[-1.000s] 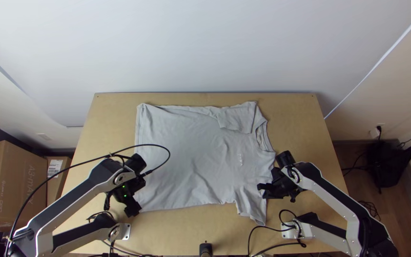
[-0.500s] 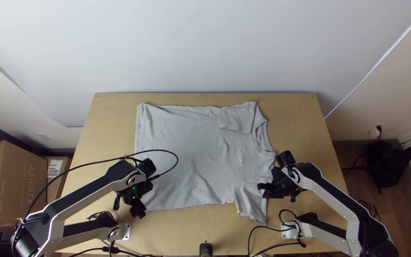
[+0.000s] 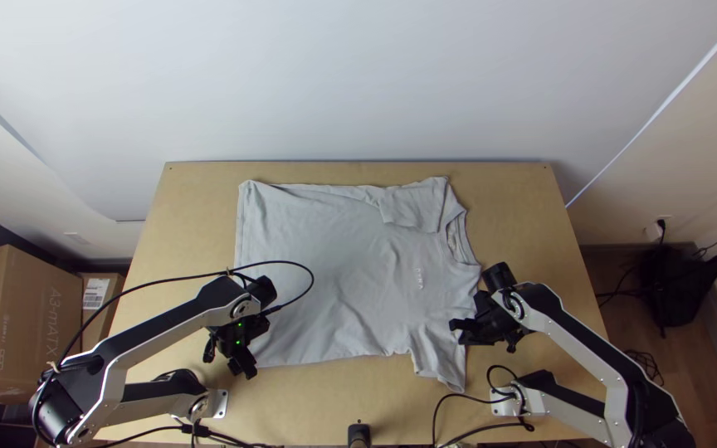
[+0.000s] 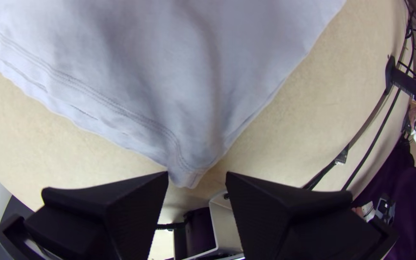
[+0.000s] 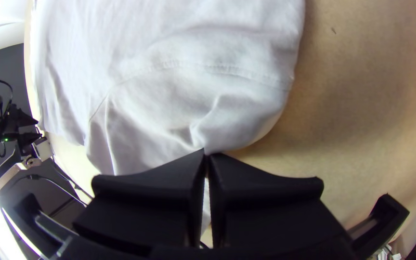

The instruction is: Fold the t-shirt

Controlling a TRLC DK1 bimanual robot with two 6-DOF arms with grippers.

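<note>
A pale wall [image 3: 358, 79] rises behind the wooden table [image 3: 512, 199], and from where I stand the two arms come in from the near corners, the left arm [image 3: 159, 326] and the right arm [image 3: 573, 330], both bent low.

Between them lies the shirt [image 3: 325, 265], light grey and spread out across the middle of the table, its hem toward the left and its neck toward the right, with soft creases over the body. Beyond the table's left side stand a big box [image 3: 22, 323] and a smaller box [image 3: 95, 300].

The left gripper [image 3: 246, 367] is at the shirt's near hem corner. Its jaws stand apart, and in its wrist view that corner [image 4: 186, 178] pokes in between them, not clamped. The right gripper [image 3: 456, 329] is at the near sleeve, its jaws clenched on the sleeve's edge, where little folds run in to the fingertips [image 5: 193, 159].

The far sleeve [image 3: 412, 207] is folded in on top of the body. The near sleeve [image 3: 440, 361] points toward the near edge. Smaller still are the collar [image 3: 456, 241], open to the right, and the white print [image 3: 419, 278] on the chest.
</note>
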